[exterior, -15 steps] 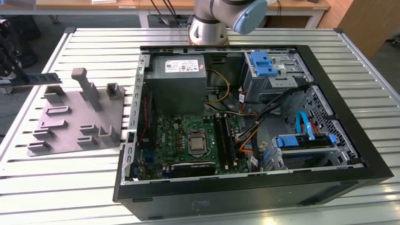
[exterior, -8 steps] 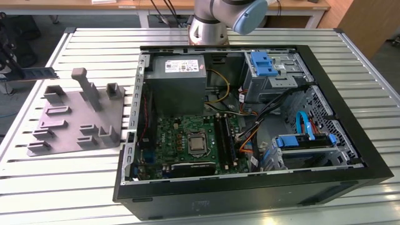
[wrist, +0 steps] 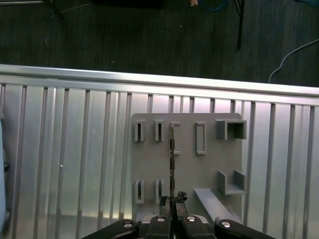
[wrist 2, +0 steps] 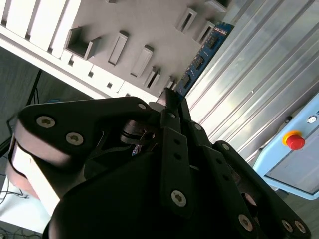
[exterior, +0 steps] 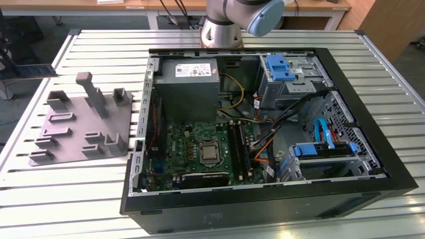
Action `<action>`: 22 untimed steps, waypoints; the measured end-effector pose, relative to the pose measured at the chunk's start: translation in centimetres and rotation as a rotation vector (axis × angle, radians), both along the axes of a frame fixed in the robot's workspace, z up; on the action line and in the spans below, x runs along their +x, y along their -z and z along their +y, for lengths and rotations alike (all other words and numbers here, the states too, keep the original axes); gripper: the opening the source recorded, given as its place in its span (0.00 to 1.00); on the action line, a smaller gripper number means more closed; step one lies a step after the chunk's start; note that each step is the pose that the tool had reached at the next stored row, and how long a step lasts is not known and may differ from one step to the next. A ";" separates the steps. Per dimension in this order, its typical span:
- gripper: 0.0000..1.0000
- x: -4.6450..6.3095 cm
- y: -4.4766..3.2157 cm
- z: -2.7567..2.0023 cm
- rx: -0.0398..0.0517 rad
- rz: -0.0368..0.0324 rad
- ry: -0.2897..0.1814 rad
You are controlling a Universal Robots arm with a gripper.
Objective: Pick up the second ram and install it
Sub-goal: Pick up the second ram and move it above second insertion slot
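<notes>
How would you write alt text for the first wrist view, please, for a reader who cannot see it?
The gripper is shut on the ram, a thin stick seen edge-on that runs out from it in front of the grey tray. The tray lies on a slatted metal table, with dark floor beyond.

Bright, even light glares off the slatted table [wrist 2: 259, 64], while the close-up gripper [wrist 2: 171, 99] stays dark and shaded.
</notes>
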State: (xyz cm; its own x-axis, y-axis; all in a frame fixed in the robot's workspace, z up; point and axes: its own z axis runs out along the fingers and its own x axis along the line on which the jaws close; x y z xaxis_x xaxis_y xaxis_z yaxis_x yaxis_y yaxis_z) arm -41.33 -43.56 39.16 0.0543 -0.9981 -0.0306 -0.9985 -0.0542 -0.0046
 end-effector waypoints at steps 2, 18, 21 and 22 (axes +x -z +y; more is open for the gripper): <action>0.14 0.0 -0.38 0.00 0.0003 -0.0001 0.000; 0.14 0.0 -3.32 0.00 0.0039 0.0000 0.000; 0.14 0.0 -3.89 0.00 0.0053 -0.0001 0.000; 0.14 0.0 -4.08 0.00 0.0058 -0.0001 0.000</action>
State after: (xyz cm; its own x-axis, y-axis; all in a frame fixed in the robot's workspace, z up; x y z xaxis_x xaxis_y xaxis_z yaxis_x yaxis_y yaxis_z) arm -41.33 -43.56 43.24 0.0543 -0.9979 -0.0363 -0.9985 -0.0542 -0.0051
